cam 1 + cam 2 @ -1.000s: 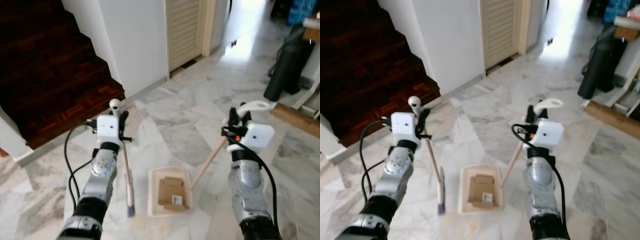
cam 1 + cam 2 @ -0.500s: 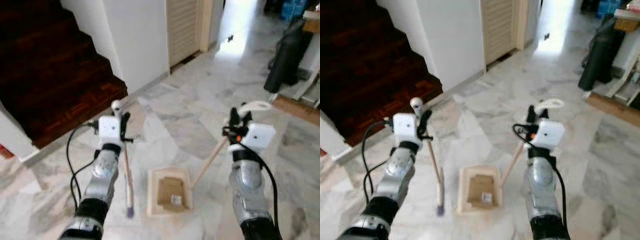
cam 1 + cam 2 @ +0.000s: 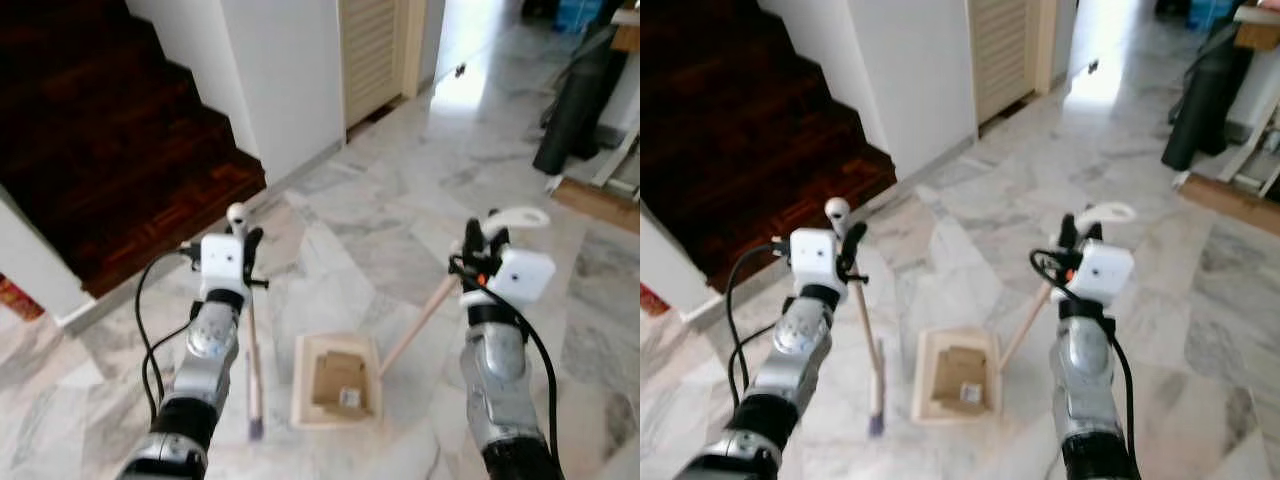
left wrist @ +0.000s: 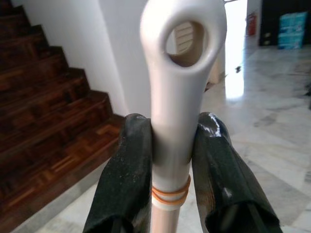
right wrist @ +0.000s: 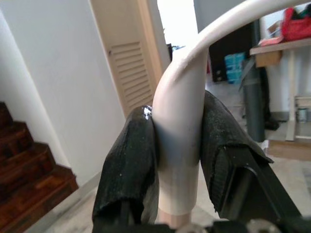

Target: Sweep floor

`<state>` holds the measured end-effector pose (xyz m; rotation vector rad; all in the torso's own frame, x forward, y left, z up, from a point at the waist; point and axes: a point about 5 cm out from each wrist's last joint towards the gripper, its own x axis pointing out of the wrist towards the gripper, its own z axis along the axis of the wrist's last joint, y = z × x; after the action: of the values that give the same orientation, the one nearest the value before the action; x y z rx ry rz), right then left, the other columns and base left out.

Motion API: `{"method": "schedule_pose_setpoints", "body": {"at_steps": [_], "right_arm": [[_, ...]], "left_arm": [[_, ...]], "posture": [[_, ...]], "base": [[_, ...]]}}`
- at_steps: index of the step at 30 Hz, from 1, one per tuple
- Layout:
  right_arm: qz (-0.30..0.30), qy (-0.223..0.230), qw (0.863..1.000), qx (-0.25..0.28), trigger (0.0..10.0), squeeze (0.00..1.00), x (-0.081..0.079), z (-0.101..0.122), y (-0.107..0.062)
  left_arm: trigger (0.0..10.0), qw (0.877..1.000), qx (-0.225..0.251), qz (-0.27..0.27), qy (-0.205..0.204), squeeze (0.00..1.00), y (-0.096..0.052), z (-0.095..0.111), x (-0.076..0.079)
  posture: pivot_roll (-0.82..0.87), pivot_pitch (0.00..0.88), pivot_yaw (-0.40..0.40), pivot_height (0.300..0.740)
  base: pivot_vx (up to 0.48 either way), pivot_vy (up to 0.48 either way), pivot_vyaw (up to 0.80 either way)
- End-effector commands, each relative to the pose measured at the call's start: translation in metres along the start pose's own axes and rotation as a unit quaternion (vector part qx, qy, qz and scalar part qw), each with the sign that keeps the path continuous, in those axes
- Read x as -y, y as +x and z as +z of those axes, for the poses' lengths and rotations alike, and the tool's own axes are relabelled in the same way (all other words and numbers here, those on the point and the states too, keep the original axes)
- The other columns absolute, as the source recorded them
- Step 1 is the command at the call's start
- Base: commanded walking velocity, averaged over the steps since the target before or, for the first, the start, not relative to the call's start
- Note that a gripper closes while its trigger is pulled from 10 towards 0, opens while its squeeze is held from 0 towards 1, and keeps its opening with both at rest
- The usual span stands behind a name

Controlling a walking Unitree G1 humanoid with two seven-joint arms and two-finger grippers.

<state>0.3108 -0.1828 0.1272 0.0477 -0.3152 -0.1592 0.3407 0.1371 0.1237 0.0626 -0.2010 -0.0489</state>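
Both grippers clamp smooth white handles: left gripper [image 4: 171, 160] the broom [image 3: 252, 370], right gripper [image 5: 179, 165] the dustpan [image 3: 337, 380]

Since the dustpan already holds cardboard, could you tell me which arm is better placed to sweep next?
Left, probably: the left gripper grips the broom, its bristles on the floor beside the dustpan. The right gripper grips the dustpan's handle.

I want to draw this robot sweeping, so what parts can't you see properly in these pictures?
- Broom: its bristle end is small and blurry in the eye views; the left tool and the picture's edge hide the stick in the left wrist view.
- Dustpan: the printing on the cardboard piece inside is too small to read.
- Dustpan handle: the right tool covers its sides; the curved top runs off the right wrist view's edge.
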Motion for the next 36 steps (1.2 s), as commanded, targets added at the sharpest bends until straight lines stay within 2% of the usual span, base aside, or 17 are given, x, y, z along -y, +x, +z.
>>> {"method": "schedule_pose_setpoints", "body": {"at_steps": [1,4,29,36], "right_arm": [[0.012,0.002,0.999,0.04,10.0,0.0,-0.0073,0.0159,0.008],[0.011,0.001,0.999,0.041,10.0,0.0,-0.0074,0.0165,0.0078],[0.017,0.007,0.999,0.043,10.0,0.0,-0.0118,0.0174,0.0091],[0.021,0.005,0.999,0.042,10.0,0.0,-0.0127,0.0169,0.009]], "left_arm": [[10.0,1.0,0.025,0.008,0.003,0.0,0.004,0.0104,-0.0065],[10.0,1.0,0.025,0.008,0.003,0.0,0.0041,0.0105,-0.0069],[10.0,1.0,0.024,0.008,0.006,0.0,0.003,0.01,-0.0079],[10.0,1.0,0.024,0.007,0.005,0.0,0.0032,0.0097,-0.007]], "posture": [[-0.19,0.0,0.111,0.74],[-0.19,0.0,0.111,0.74],[-0.19,0.0,0.112,0.74],[-0.19,0.0,0.111,0.74]], "base": [[0.0,0.304,0.46],[0.0,0.304,0.54],[0.0,0.306,0.0],[0.0,0.305,0.53]]}}
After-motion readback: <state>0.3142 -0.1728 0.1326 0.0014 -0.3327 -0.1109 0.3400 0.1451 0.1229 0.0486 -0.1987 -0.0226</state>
